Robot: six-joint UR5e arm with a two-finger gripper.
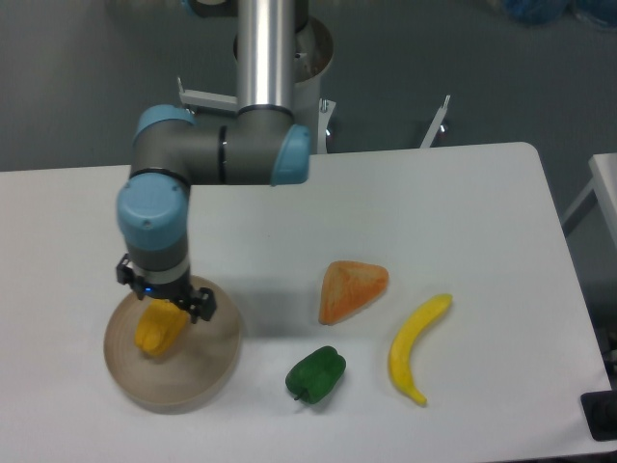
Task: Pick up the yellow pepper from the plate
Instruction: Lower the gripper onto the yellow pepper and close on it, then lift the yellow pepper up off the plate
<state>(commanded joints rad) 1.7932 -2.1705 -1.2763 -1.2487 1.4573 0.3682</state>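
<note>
Yellow-orange and blocky, the small bell pepper [159, 330] sits over the round, shallow beige-tan plate [207, 371], toward the plate's ten o'clock side. The grey-and-blue robot arm [207, 154] comes down from twelve o'clock and bends so that its wrist points straight at the plate, and the two-finger gripper [166, 307] is directly above the pepper, not touching it. The fingers are in view, open above the pepper, and the pepper rests on the plate.

The plate lies on the white table [463, 212] at about eight o'clock from the table's middle. At four o'clock from the plate, just beside its rim but apart from it, lies a small dark green bell pepper [316, 375]. At one o'clock from the green pepper is an orange triangular wedge [351, 287]. A long curved yellow banana [415, 345] lies at three o'clock from the green pepper, near the wedge without touching it.
</note>
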